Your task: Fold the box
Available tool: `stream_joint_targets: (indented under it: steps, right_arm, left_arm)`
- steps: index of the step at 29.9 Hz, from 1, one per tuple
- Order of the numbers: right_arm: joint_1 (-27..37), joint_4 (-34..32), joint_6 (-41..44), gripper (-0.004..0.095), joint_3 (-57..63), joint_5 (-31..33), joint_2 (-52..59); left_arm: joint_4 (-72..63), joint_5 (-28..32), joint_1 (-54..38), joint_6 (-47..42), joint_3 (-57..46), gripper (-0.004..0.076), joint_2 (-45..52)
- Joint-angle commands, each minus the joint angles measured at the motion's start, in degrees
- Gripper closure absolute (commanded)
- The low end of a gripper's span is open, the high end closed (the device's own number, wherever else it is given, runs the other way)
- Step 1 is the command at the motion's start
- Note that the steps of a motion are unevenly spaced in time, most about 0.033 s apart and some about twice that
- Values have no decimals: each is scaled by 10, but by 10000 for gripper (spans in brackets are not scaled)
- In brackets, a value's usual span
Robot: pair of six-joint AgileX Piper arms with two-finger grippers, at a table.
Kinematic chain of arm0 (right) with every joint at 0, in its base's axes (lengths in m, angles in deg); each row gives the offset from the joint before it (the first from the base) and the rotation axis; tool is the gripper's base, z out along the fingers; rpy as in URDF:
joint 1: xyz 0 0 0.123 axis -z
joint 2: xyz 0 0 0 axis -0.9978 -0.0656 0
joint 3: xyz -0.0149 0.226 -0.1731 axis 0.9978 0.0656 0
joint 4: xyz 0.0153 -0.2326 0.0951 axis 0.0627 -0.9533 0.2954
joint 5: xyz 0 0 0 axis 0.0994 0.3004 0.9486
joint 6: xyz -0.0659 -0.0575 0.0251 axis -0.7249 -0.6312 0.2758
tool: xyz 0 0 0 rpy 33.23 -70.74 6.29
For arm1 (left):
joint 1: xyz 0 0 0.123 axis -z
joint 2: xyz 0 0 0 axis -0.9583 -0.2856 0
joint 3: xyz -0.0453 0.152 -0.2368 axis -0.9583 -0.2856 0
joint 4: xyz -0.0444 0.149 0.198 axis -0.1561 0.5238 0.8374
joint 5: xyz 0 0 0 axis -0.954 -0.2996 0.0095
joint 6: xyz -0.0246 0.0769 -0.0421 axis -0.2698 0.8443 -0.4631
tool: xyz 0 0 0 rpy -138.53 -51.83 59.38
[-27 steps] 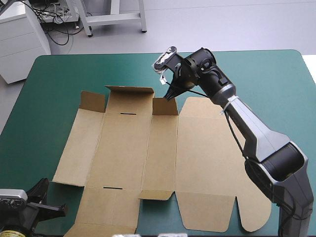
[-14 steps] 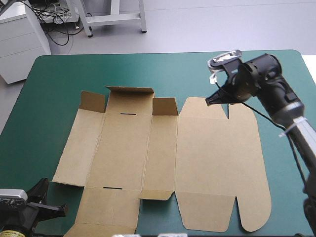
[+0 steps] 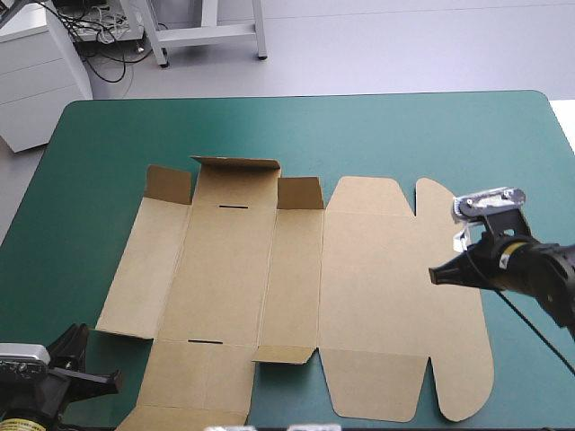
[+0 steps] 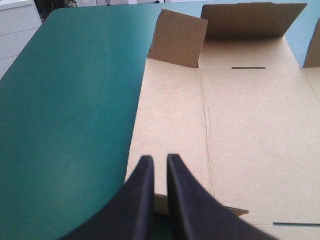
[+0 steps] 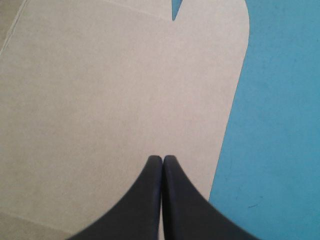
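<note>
Left end effector (image 4: pixel 157 156): my black fingers are all but together with a thin slit between them, gripping nothing, at the box's near-left corner. Box (image 3: pixel 296 269): brown sheet lying open mid-desk (image 3: pixel 108 153), three far flaps raised, wide right panel flat. Right end effector (image 5: pixel 162 157): my fingers are pressed together and empty, over that right panel, near its rounded right edge.

Teal-green covered table (image 3: pixel 359 135), rounded far corners
</note>
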Motion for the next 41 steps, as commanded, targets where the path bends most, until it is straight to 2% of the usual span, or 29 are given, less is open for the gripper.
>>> stream_joint_targets:
  steps: [1, 5, 7, 12, 17, 21, 27, 33, 41]
  right_arm:
    - [3, -1, 10, 931, 32, -36, 57]
    - [3, -1, 19, 931, 66, -36, 106]
    - [3, -1, 23, 931, 79, -31, 124]
    - [3, 4, 22, 931, 126, -38, 187]
    - [3, 18, 18, 931, 178, -81, 269]
    - [3, 18, 13, 931, 191, -91, 319]
    - [3, 11, 12, 931, 191, -84, 344]
    - [3, 10, 12, 931, 191, -81, 344]
    - [3, 12, -2, 931, 191, -62, 344]
  left_arm:
    - [3, 42, 0, 2, 11, 461, -10]
    - [4, 42, 0, 2, 11, 216, -10]
    - [4, 42, 0, 2, 11, 174, -10]
    - [-6, 42, 0, 1, 11, 180, -10]
    - [0, 42, 0, 0, 16, 180, -11]
    - [27, -1, 0, 0, 61, 180, -40]
    - [73, -40, 0, 0, 173, 180, -161]
    - [83, -108, 0, 30, 298, 183, -325]
    - [160, -155, 0, 40, 366, 183, -483]
